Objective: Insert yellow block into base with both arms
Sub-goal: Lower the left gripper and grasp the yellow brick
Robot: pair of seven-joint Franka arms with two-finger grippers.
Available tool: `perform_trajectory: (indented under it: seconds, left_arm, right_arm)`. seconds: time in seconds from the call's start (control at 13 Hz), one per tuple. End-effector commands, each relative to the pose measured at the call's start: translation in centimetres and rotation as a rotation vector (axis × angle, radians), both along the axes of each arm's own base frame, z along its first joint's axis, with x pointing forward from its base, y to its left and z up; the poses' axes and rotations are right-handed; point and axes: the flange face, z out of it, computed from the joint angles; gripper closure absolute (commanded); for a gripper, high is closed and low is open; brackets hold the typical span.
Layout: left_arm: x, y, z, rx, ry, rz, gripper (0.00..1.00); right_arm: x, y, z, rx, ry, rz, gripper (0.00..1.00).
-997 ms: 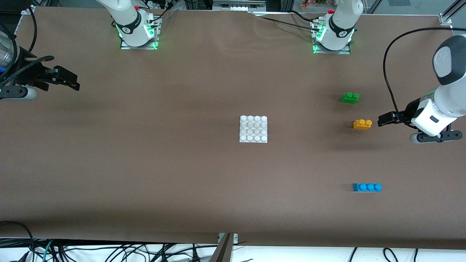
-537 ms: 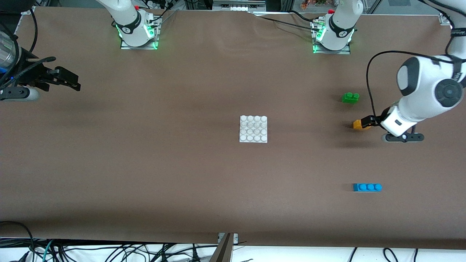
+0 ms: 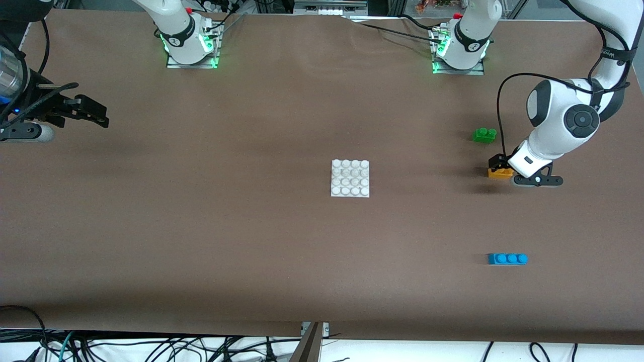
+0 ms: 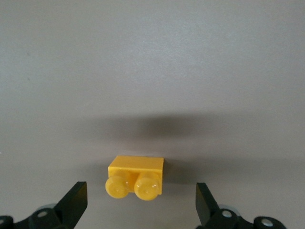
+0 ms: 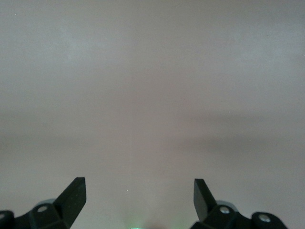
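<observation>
Left gripper (image 3: 499, 164): arm bent downward at frame right, fingers spread wide over the yellow block (image 3: 499, 173), gripping nothing. Right gripper (image 3: 93, 111): waited at upper left of frame, fingers wide apart, empty. Base (image 3: 350, 178): frame centre.

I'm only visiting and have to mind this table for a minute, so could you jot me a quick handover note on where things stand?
Left pincer: open, right over the yellow block, one finger on each side, not gripping yet.
Right pincer: open, waiting over bare table at the right arm's end.
Yellow block: on the table, between the green brick and the blue brick, which is nearest the front camera.
Base: mid-table, nothing on its studs.
Done: left arm lined up on the block.
Left: grip, lift, carry to the base, press in with both arms.
</observation>
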Motion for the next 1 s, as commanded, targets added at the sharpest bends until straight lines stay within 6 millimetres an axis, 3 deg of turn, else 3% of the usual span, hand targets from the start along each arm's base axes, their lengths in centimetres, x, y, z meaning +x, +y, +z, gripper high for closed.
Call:
perform_trajectory:
  seconds: [0.0,0.15,0.31,0.61,0.92]
  left_arm:
    - [-0.4,1.9,-1.2,0.012,-0.026,-0.053,0.00]
    - [-0.4,2.7,-2.1,0.005,-0.041,-0.050,0.00]
    - [-1.5,2.2,-3.8,-0.007,-0.034,-0.041,0.00]
    - [-2.0,1.7,-4.8,-0.020,-0.046,-0.036,0.00]
    - [-3.1,1.3,-7.1,-0.039,-0.076,-0.044,0.00]
  right_arm:
    - [0.1,-0.3,0.5,-0.012,-0.008,0.006,0.00]
    - [0.1,-0.2,0.5,-0.012,-0.008,0.007,0.00]
    - [0.1,-0.2,0.5,-0.012,-0.008,0.007,0.00]
    - [0.1,-0.2,0.5,-0.012,-0.008,0.007,0.00]
    - [0.1,-0.2,0.4,-0.012,-0.006,0.007,0.00]
